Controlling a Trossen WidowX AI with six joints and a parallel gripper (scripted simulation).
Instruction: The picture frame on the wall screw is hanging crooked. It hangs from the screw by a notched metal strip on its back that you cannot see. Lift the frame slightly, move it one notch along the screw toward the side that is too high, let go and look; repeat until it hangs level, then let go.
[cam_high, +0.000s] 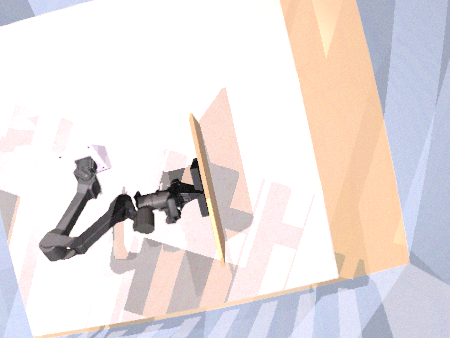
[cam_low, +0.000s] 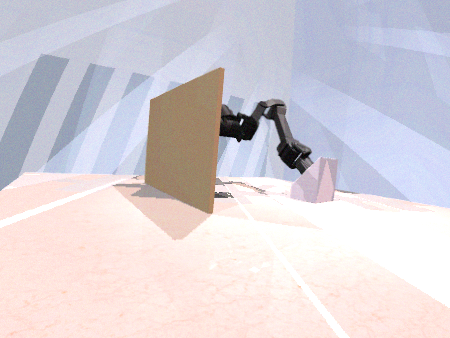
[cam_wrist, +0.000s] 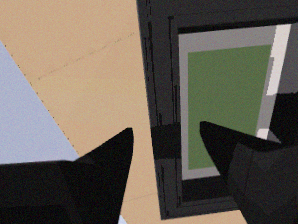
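The picture frame (cam_wrist: 161, 75) (cam_high: 195, 175) has a dark border, a grey mat and a green picture. It hangs on the near face of the upright tan panel (cam_high: 217, 235) (cam_low: 182, 145) (cam_wrist: 95, 105). In the wrist view its left border is not parallel to the panel's slanting edge, so it looks crooked. My gripper (cam_wrist: 166, 129) is open. One fingertip is outside the frame's left border and the other in front of the green picture, with the border between them, not clamped. The screw and notched strip are hidden. In the exterior view the panel hides frame and fingertips.
The panel stands upright on the large pale table (cam_high: 150, 75), with the arm (cam_high: 107, 227) (cam_low: 282, 125) reaching to it from one side. A pale lilac wedge-shaped block (cam_high: 101, 156) (cam_low: 317, 182) is at the arm's base. Strong shadow patches cross the table.
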